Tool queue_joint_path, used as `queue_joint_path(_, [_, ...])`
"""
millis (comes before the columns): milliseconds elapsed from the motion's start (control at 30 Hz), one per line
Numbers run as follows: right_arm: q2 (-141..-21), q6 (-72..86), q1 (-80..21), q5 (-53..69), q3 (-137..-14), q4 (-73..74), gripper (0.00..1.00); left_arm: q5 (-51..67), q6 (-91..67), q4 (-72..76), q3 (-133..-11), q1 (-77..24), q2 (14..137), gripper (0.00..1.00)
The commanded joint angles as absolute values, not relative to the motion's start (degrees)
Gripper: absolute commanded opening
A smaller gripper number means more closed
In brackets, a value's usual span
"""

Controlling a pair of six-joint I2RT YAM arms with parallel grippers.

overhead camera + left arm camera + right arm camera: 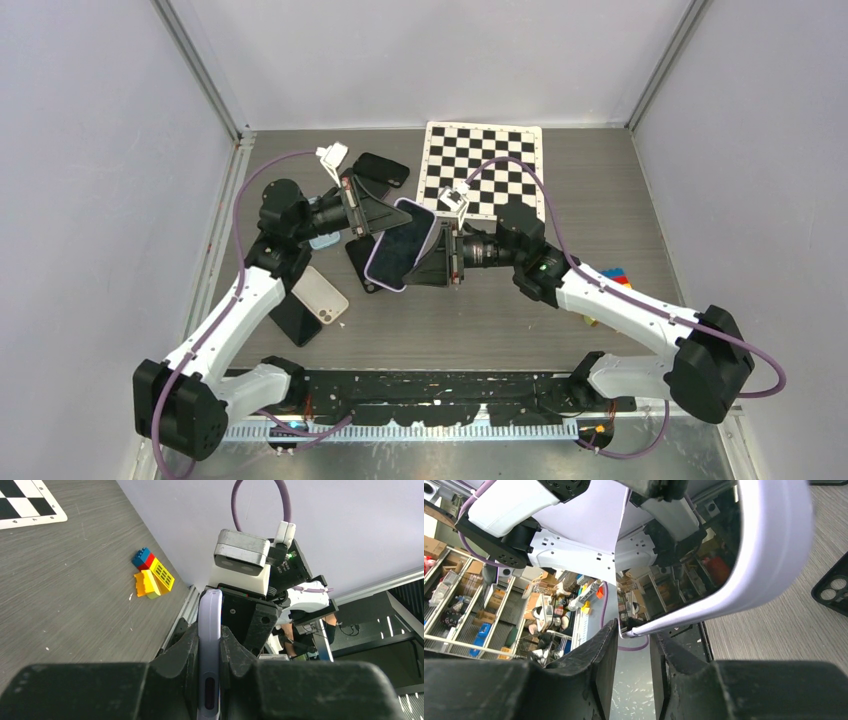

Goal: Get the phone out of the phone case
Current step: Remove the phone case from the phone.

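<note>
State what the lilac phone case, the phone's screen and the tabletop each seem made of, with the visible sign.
Lilac phone case: probably soft silicone or rubbery plastic, matte; its rounded rim shows no sharp glare.
Phone's screen: glass, glossy; it mirrors the room clearly.
Tabletop: perhaps grey wood-grain laminate, matte; fine parallel streaks, but the core is unknowable.

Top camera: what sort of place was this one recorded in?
Most likely a robotics lab test cell: a grey table boxed in by pale walls, a checkerboard of the calibration sort lying on it, and stocked shelves beyond in the right wrist view.
</note>
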State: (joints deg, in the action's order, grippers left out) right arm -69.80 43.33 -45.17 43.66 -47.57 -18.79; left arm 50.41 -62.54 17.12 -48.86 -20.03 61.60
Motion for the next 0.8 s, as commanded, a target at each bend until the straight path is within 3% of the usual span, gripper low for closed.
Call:
queue_joint_path(0, [-70.23, 39.88, -46.08, 45.89, -49.07, -19.78, 0.35, 51.01, -64.49, 21.27, -51.79, -20.17, 61.18, 0.0])
queue_joint_path(300, [-70.79, 26.56, -48.42, 46.03, -52.54, -10.58, 0.32, 51.51, -67.44, 21.59, -52.03, -20.39, 63.37, 0.0])
queue_joint_path(533, [-71.12, 26.49, -48.43, 40.64, -52.73, -10.63, 0.19, 51.29, -68.61, 21.99, -51.69, -20.56, 63.58, 0.0])
queue_joint_path(567, [-71.24, 26.83, -48.43, 40.17, -52.69, -10.99, 0.2, 51.41, -68.64, 22.17, -51.56, -20.57, 63.47, 0.0])
queue_joint_path(700, [-71.01, 29.9, -48.35, 39.89, -51.36, -14.41, 0.41, 51.32, -67.77, 22.37, -51.24, -20.57, 62.74, 0.0])
queue_joint_path(767, [-70.63, 31.77, -48.34, 40.21, -50.53, -16.52, 0.46, 51.47, -67.32, 22.28, -51.24, -20.57, 62.56, 0.0])
